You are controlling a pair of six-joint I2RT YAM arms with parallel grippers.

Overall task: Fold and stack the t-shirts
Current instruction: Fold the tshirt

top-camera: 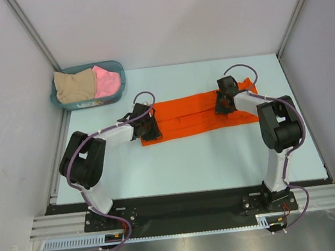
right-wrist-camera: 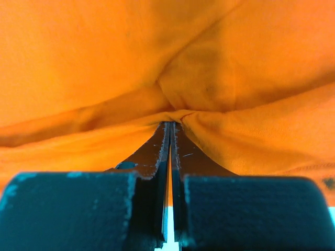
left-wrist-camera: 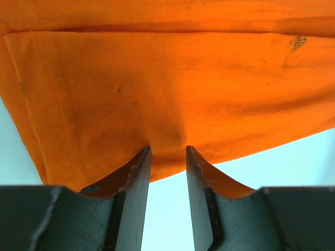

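Observation:
The orange t-shirt (top-camera: 196,115) lies folded into a long strip across the middle of the table. My left gripper (top-camera: 146,125) is at its left end; in the left wrist view its jaws (left-wrist-camera: 167,149) stand apart, with the tips touching the shirt's near hem (left-wrist-camera: 157,94). My right gripper (top-camera: 224,102) is at the right end; in the right wrist view it (right-wrist-camera: 170,124) is shut on a bunched fold of the orange cloth (right-wrist-camera: 104,63). The pink t-shirt (top-camera: 107,81) and the beige t-shirt (top-camera: 73,85) lie crumpled in the basket.
The teal plastic basket (top-camera: 119,70) stands at the table's far left corner. White walls close in the back and both sides. The pale blue table top (top-camera: 208,163) lies between the shirt and the arm bases.

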